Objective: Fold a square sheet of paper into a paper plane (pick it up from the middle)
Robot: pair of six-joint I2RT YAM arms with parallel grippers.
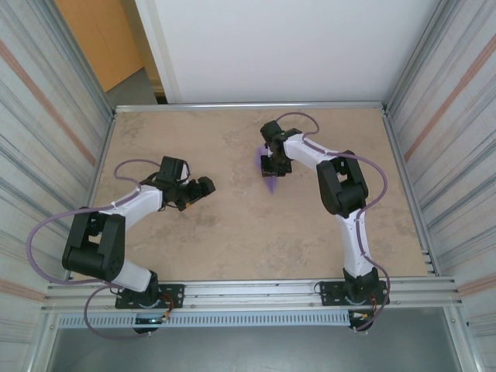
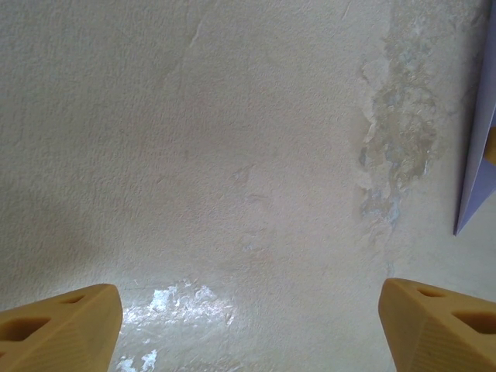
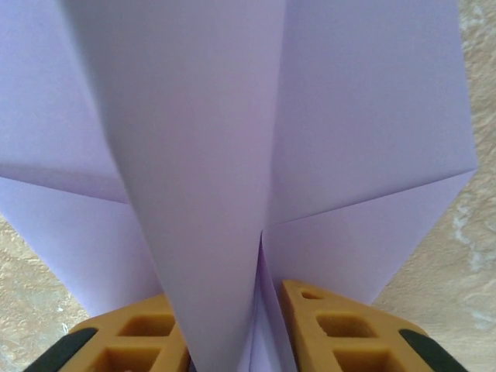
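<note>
Pale lilac paper plane [image 3: 194, 155], a narrow folded dart, lies with its centre ridge loose between the opening yellow fingers [image 3: 333, 325] of the right gripper [image 3: 248, 310], probably after the folded layers were pressed together. The left gripper [image 2: 248, 325] is held well apart, fingers spread above the bare beige stone-patterned table [image 1: 232, 240]. Creases and parted fingers are made plain at the right wrist; from overhead, a purple tip is seen beneath that gripper.
</note>
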